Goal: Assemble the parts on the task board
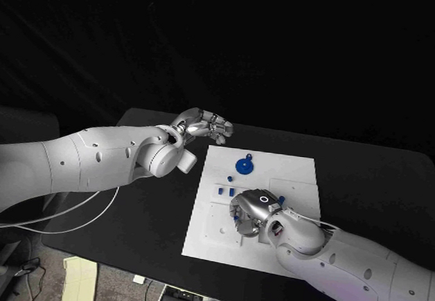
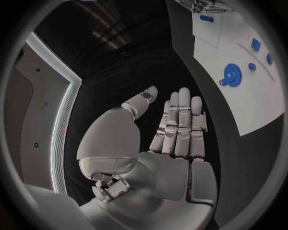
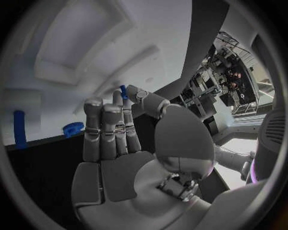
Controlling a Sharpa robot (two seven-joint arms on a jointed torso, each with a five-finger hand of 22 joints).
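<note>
Board: I saw the white task board (image 1: 276, 168) lying flat in the middle of the black table (image 1: 375, 182); every place below is given relative to this board.

Blue disc: a round blue disc (image 1: 245, 165) with a small tab lay on the board's far half, near its left side; in the left wrist view I saw the same disc (image 2: 232, 74) flat on the white surface.

Small blue parts: I counted several small blue pieces (image 1: 225, 190) in a short row on the board's left-hand middle, just beside my right hand; the left wrist view gave me the same three small ones (image 2: 256, 45) again beyond the disc.

Left hand: my left hand (image 1: 205, 126) hung off the board, just past its far left corner, above the table. In the left wrist view the fingers (image 2: 180, 120) stood straight and side by side, the thumb apart, the palm bare; it held nothing.

Right hand: my right hand (image 1: 254, 210) lay over the board's middle, palm down. In the right wrist view its fingers (image 3: 108, 129) were nearly straight, and a small blue piece (image 3: 123, 91) showed at the fingertips. I could not tell whether it was pinched or merely lay behind them.
</note>
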